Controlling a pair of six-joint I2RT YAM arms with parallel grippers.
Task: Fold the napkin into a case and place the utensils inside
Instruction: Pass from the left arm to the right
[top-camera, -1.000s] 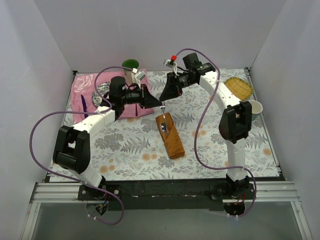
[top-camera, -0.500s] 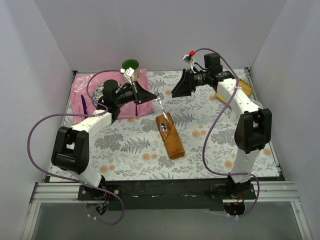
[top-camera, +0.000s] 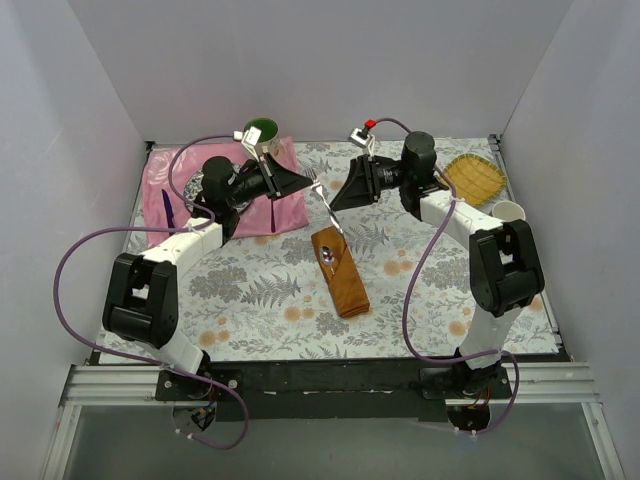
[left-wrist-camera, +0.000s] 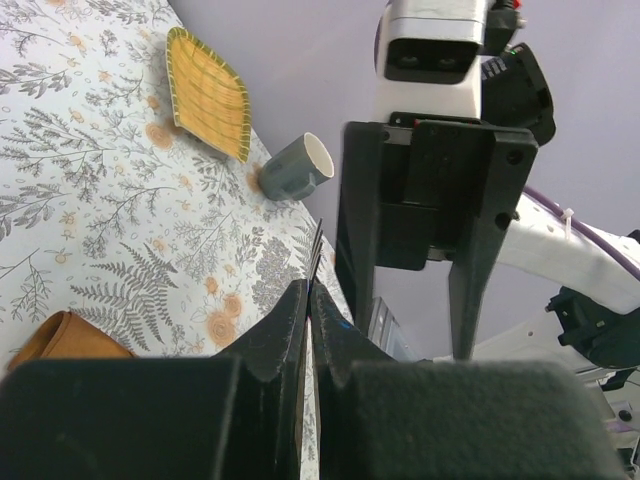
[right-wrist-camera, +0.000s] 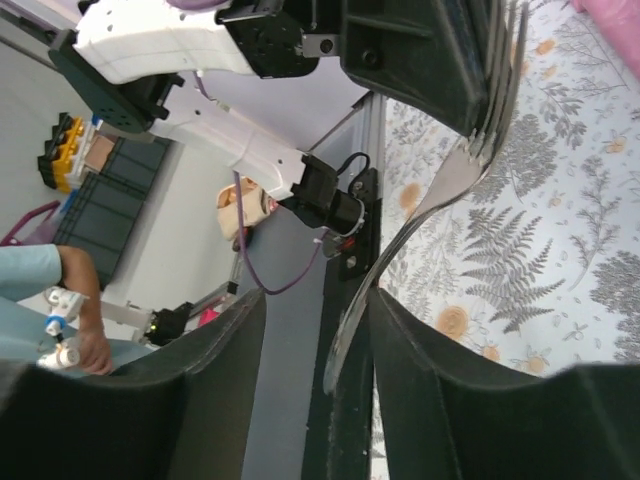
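Note:
The napkin, folded into a narrow rust-orange case (top-camera: 346, 282), lies mid-table with a silver spoon (top-camera: 327, 257) on its far end. Its corner shows in the left wrist view (left-wrist-camera: 60, 342). A silver fork (top-camera: 328, 208) hangs in the air above the case's far end. My left gripper (top-camera: 303, 183) (left-wrist-camera: 309, 290) is shut on the fork near its tines (left-wrist-camera: 319, 240). My right gripper (top-camera: 336, 204) (right-wrist-camera: 315, 300) faces it, jaws open on either side of the fork's handle (right-wrist-camera: 440, 190), which runs close along one finger.
A pink cloth (top-camera: 180, 180) lies at the back left with a purple utensil (top-camera: 167, 210) on it and a green cup (top-camera: 262, 128) behind. A yellow woven dish (top-camera: 476, 176) and a pale cup (top-camera: 508, 213) stand at the right edge.
My right gripper let go of the fork, drew back to the right, then came back with its jaws open around the handle. My left gripper kept the fork and lifted it slightly.

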